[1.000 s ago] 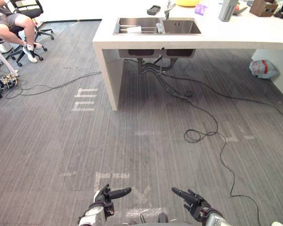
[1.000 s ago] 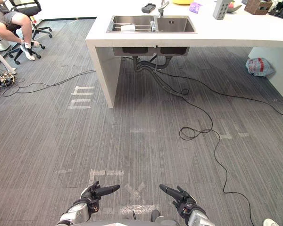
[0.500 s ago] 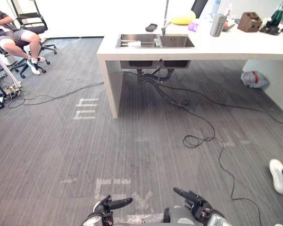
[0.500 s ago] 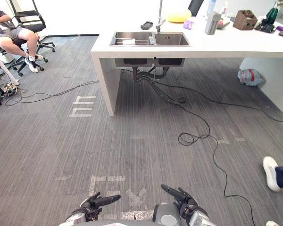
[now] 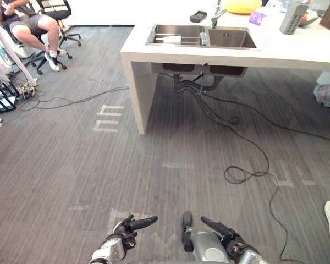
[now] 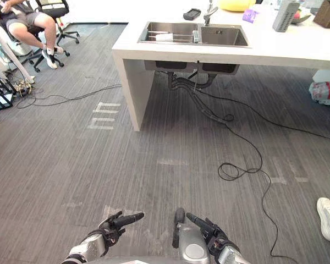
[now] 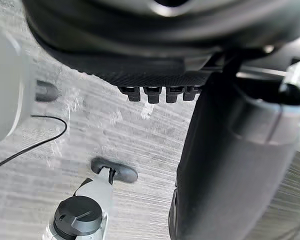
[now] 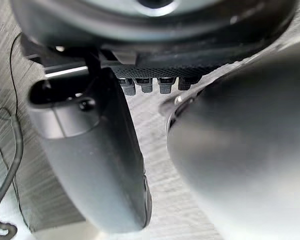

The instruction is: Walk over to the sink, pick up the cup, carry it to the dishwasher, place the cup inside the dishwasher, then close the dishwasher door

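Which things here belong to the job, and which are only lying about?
For the job: sink; white cup in its left basin; left hand and right hand, both empty.
Lying about: yellow object, black item and grey container on the counter; plastic bag on the floor.

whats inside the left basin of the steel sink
A white cup lies across thin metal bars in the stainless steel sink. Its near wall hides the basin floor.
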You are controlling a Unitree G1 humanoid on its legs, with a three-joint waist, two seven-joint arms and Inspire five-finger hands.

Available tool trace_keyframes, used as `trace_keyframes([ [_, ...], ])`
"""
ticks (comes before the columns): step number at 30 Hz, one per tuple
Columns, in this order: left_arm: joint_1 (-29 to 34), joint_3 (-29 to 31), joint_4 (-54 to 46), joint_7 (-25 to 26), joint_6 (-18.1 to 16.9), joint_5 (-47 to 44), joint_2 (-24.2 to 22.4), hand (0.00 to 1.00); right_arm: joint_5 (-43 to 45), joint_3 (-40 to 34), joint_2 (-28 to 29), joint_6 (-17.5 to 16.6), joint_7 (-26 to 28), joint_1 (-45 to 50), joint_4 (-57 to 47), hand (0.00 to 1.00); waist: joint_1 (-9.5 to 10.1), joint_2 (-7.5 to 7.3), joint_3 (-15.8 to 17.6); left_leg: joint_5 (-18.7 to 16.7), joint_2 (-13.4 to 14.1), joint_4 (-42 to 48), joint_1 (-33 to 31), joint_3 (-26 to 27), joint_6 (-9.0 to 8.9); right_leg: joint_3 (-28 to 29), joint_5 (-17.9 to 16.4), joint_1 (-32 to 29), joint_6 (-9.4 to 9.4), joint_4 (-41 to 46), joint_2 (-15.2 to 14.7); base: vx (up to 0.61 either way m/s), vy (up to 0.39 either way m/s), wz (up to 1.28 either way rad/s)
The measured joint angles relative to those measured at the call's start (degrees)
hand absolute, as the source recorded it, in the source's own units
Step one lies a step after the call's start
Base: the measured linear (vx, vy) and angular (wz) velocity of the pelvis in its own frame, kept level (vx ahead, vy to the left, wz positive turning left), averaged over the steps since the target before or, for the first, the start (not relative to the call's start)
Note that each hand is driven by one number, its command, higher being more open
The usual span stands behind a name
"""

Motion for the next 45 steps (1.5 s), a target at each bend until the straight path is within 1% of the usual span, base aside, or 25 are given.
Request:
trace_keyframes([
  [1,0.01,0.05,0.76,-0.44,-1.21,0.01,-0.19,1.00,0.83,-1.38,0.15,0.01,-0.25,-0.05,0.10,1.00,0.66,-0.24,-0.48,2.03,0.45,3.54,-1.55,-0.87,-1.81,-0.70,-0.56,-0.48,-3.80,1.39,0.40,0.47,-0.248,0.08],
  [3,0.76,0.00,1.70,-1.14,-2.64,0.25,-1.01,1.00,1.05,-1.57,-0.42,-0.42,-0.01,-0.12,-0.07,1.00,0.39,-0.07,-1.06,4.28,0.68,14.49,-6.32,-0.01,-4.94,-1.19,-1.03,0.85,-7.25,1.22,0.43,0.41,-0.221,0.08],
  [4,0.90,0.00,2.54,-1.63,-4.13,0.99,-2.18,1.00,1.00,-1.47,-1.29,-0.46,0.18,0.25,-0.06,1.00,0.15,0.82,-1.51,9.75,2.76,28.23,-12.44,2.50,-10.84,-1.80,-2.29,4.07,-8.67,-1.15,1.03,0.59,-0.271,0.33],
  [7,1.09,1.61,1.36,-1.51,-7.84,0.97,-3.39,1.00,0.72,-1.51,-2.03,-0.46,0.78,0.70,1.78,1.00,1.13,1.87,-0.64,7.77,8.41,50.33,-24.41,9.18,-7.92,-2.26,-3.05,14.91,-9.69,-8.63,4.23,0.53,-0.174,0.18],
  [9,1.64,2.36,-1.40,-1.40,-8.70,0.98,-3.66,1.00,0.75,-1.51,-2.56,-0.54,1.03,0.40,2.64,1.00,2.29,1.73,-0.27,6.70,6.12,47.16,-28.73,9.48,-7.24,-1.02,-3.77,18.38,-9.27,-9.84,4.32,0.43,-0.067,-0.40],
  [11,3.29,4.51,-7.56,-1.12,-11.38,1.26,-4.53,1.00,0.75,-1.52,-2.82,-0.66,1.30,-2.13,2.48,1.00,4.59,1.56,0.66,6.81,2.04,27.17,-32.51,10.38,-6.46,3.52,-4.72,20.81,-8.63,-10.81,3.53,0.31,0.050,-0.98],
  [13,3.90,4.51,-11.36,-0.10,-13.33,2.24,-4.63,1.00,0.77,-1.49,-2.93,-0.98,1.65,-3.38,1.58,1.00,4.99,1.79,1.05,11.06,-0.26,9.29,-32.97,8.00,-6.71,6.12,-5.42,21.68,-8.22,-11.39,2.71,0.27,0.112,-0.75],
  [14,3.85,4.50,-13.92,1.33,-15.10,2.18,-4.89,1.00,0.78,-1.36,-2.87,-1.02,1.83,-3.70,0.56,1.00,5.07,2.81,1.86,15.57,-0.08,-1.72,-33.50,6.67,-8.08,7.68,-6.73,23.73,-7.57,-11.60,2.46,0.32,0.174,-0.54],
  [17,3.74,4.39,-16.00,3.00,-18.12,2.01,-5.19,1.00,1.00,-1.39,-3.15,-0.41,2.05,-0.20,0.46,1.00,4.75,4.65,2.23,16.02,1.88,-1.82,-34.98,10.53,-8.67,7.46,-11.48,29.54,-4.92,-11.36,2.48,0.38,0.247,-0.05],
  [20,3.90,5.90,-21.11,4.89,-19.81,2.01,-4.34,1.00,1.02,-0.76,-2.62,0.71,2.30,2.29,0.46,1.00,5.36,3.67,2.46,26.40,-0.13,-1.06,-34.22,11.83,-4.75,7.21,-15.94,32.04,-2.40,-9.78,-0.19,0.48,0.267,0.15],
  [23,3.95,9.24,-29.68,7.03,-21.40,2.04,-4.03,1.00,0.37,0.60,-2.44,1.81,2.39,1.91,0.49,1.00,6.72,3.18,2.89,27.37,-2.36,2.16,-36.00,11.34,-3.37,8.23,-15.80,31.06,-2.11,-8.00,-2.55,0.39,0.221,-0.07],
  [26,4.93,11.26,-44.00,10.25,-22.42,2.14,-3.93,1.00,-0.85,-0.99,-2.48,3.21,2.58,1.06,2.23,1.00,7.63,2.61,2.64,24.95,-4.90,4.39,-34.12,11.55,0.20,10.22,-15.62,30.42,-2.00,-1.73,-5.41,0.42,0.246,0.03],
  [27,5.06,11.64,-52.58,11.54,-24.09,2.32,-3.93,1.00,1.06,-4.27,-2.32,4.58,2.21,1.18,3.18,1.00,7.95,1.97,1.62,24.33,-7.22,1.59,-31.70,12.06,1.12,12.09,-15.50,27.02,-1.64,6.87,-7.52,0.32,0.165,0.05],
  [29,4.88,12.33,-57.26,11.70,-25.01,2.33,-3.91,1.00,2.26,-6.80,-2.20,5.00,2.24,1.19,3.49,1.00,7.78,1.51,0.34,24.31,-8.68,-1.18,-30.03,12.16,1.17,13.19,-13.89,22.49,2.40,15.99,-8.92,0.32,0.158,0.07],
  [30,4.43,12.74,-60.06,11.86,-25.60,3.15,-3.85,1.00,2.75,-8.74,-1.89,4.96,2.17,1.17,3.54,1.00,7.65,1.25,-0.12,24.21,-9.45,-3.13,-28.10,12.15,1.33,14.49,-11.03,18.98,10.12,23.58,-9.82,0.33,0.135,0.11],
  [31,3.52,12.95,-63.75,12.49,-26.09,5.13,-3.14,1.00,3.07,-11.94,-0.81,4.44,2.10,1.15,3.07,1.00,7.38,0.40,-0.25,23.63,-10.45,-5.45,-24.29,11.61,2.16,15.74,-5.95,13.83,13.30,36.03,-10.67,0.34,0.127,0.10],
  [33,3.17,12.09,-66.54,13.11,-26.14,7.04,-2.58,1.00,2.96,-15.95,0.60,3.33,1.95,1.17,2.61,1.00,6.60,-0.76,-0.79,22.55,-11.42,-7.12,-19.87,10.47,3.09,11.92,-6.98,8.22,11.33,48.54,-13.21,0.35,0.077,0.23],
  [34,3.07,10.76,-67.71,13.88,-26.15,7.37,-2.63,1.00,3.00,-18.01,0.89,2.66,1.72,1.25,2.47,1.00,6.03,-0.78,-0.84,21.38,-11.48,-7.61,-17.09,9.26,3.00,8.22,-9.34,5.21,6.99,51.47,-14.77,0.35,0.034,0.33],
  [35,2.93,10.22,-68.09,13.99,-26.15,7.36,-2.60,1.00,2.98,-18.71,1.16,2.56,1.61,1.32,2.49,1.00,5.78,-0.74,-0.86,20.86,-11.33,-7.80,-15.99,8.68,3.09,6.70,-10.82,3.73,4.79,51.43,-15.21,0.34,-0.012,0.37],
  [37,2.69,8.20,-69.01,13.70,-26.45,7.01,-2.58,1.00,3.02,-21.60,1.77,1.98,1.21,1.60,2.27,1.00,4.37,-0.43,-0.86,19.11,-10.24,-7.71,-13.28,6.26,2.53,2.87,-14.13,-0.96,0.88,43.61,-15.73,0.35,-0.091,0.57],
  [39,2.10,6.52,-69.08,12.58,-26.60,6.54,-2.41,1.00,3.05,-23.05,2.27,1.70,0.77,2.49,1.42,1.00,3.65,-0.30,-0.88,17.88,-8.37,-6.26,-11.85,5.05,1.37,0.91,-14.03,-2.46,0.63,28.75,-15.04,0.37,-0.164,0.51],
  [42,0.76,5.05,-69.28,11.10,-27.28,4.16,-1.10,1.00,2.88,-23.86,4.14,1.36,1.12,3.72,0.72,1.00,3.26,-1.03,-1.45,12.69,-5.13,-1.04,-10.61,2.99,-1.24,1.09,-8.49,-2.46,0.07,11.23,-13.45,0.44,-0.291,0.38],
  [43,0.27,4.53,-69.60,10.17,-27.65,2.75,-0.17,1.00,1.90,-23.76,5.10,1.38,1.93,4.75,0.88,1.00,3.39,-3.39,-2.76,10.00,-4.92,0.84,-9.83,2.36,-2.89,1.31,-0.67,-1.71,-1.00,8.59,-13.81,0.58,-0.524,0.26],
  [44,0.01,4.05,-69.78,9.20,-28.34,2.02,0.54,1.00,0.84,-23.55,6.33,1.74,2.64,6.26,1.93,1.00,3.71,-5.42,-4.35,6.93,-5.09,2.28,-8.82,1.88,-4.15,0.82,-0.38,0.13,-1.70,8.22,-14.37,0.49,-0.455,0.08],
  [45,0.02,3.94,-69.68,8.81,-28.57,1.99,-0.77,1.00,0.53,-23.65,5.80,2.29,3.13,6.05,2.71,1.00,4.19,-3.27,-4.28,5.48,-2.91,3.70,-8.57,2.09,-5.21,0.26,-1.30,0.62,-1.91,8.49,-12.35,0.45,-0.435,-0.02],
])
